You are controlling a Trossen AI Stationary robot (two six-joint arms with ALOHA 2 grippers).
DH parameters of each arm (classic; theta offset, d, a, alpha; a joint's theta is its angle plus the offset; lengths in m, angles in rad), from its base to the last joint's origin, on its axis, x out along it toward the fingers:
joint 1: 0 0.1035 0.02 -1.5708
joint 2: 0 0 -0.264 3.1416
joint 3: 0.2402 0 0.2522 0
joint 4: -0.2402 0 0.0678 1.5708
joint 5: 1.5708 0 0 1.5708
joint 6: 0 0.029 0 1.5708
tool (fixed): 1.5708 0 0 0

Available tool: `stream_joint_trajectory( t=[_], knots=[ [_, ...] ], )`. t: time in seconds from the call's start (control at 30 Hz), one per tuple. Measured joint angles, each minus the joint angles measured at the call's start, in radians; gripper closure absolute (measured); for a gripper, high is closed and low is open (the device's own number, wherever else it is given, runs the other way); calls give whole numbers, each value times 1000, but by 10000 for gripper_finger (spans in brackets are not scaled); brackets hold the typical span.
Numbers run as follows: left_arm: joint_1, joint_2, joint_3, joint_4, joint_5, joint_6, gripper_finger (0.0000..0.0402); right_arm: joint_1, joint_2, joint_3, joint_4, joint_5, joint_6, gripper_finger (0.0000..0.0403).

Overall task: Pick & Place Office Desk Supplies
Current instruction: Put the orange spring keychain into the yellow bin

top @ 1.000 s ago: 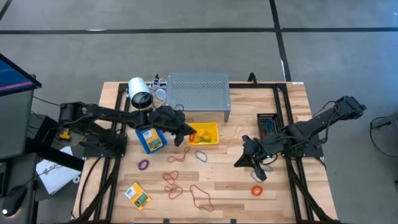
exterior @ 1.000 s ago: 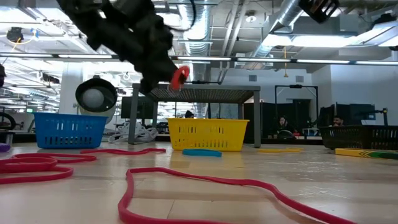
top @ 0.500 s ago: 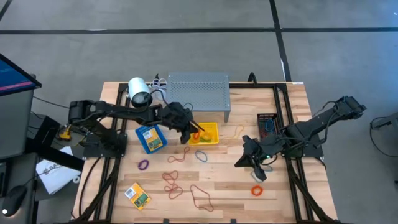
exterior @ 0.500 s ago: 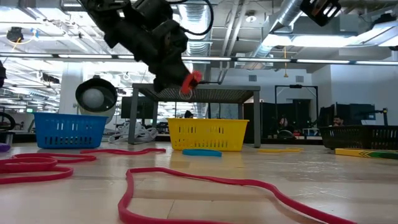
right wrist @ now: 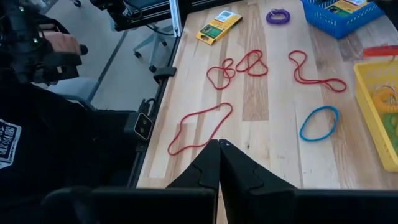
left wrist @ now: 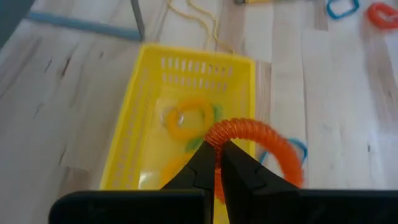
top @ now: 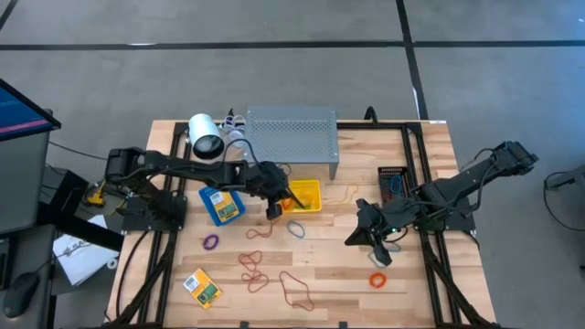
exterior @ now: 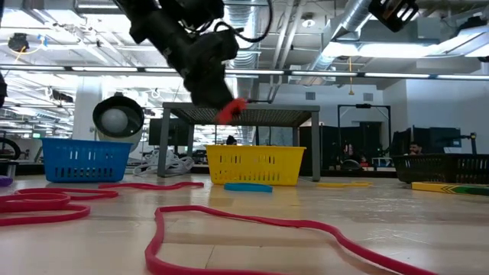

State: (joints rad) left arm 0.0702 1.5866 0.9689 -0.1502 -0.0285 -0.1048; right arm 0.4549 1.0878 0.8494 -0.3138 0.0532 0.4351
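The left tool (left wrist: pixel 216 163) has its fingers pressed together on a coiled orange rubber-band loop (left wrist: pixel 261 146), pinching it at one side so the rest of the ring hangs out past the fingertips. In the high view the left tool (top: pixel 277 199) is above the small yellow plastic bin (top: pixel 306 196), near the middle of the table (top: pixel 420 164), just in front of the grey perforated metal shelf (top: pixel 291 134). The low view shows the loop (exterior: pixel 232 109) held in the air above the bin (exterior: pixel 255 166), clear of its rim. Inside the bin (left wrist: pixel 143 118) lie an orange-yellow ring and a green one.

The right tool (top: pixel 366 233) waits toward the table's right side, fingers closed on nothing. A blue band loop (top: pixel 296 228) lies on the wood just in front of the yellow bin, and thin red band loops (top: pixel 294 290) lie nearer the front edge. A yellow-green crayon box (top: pixel 202 286) sits near the front left corner.
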Motion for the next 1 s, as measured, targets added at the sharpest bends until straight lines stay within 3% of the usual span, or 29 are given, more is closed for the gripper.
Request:
stream_joint_trajectory(
  t=[0.43, 1.0],
  knots=[
    [-25, 178, 107, -60, -55, 80, 399, 2, 0, 0, -1, 0, 3, 402],
    [-25, 200, 133, -73, -59, 106, 398, 3, 0, 0, -16, 0, 2, 402]
  ],
)
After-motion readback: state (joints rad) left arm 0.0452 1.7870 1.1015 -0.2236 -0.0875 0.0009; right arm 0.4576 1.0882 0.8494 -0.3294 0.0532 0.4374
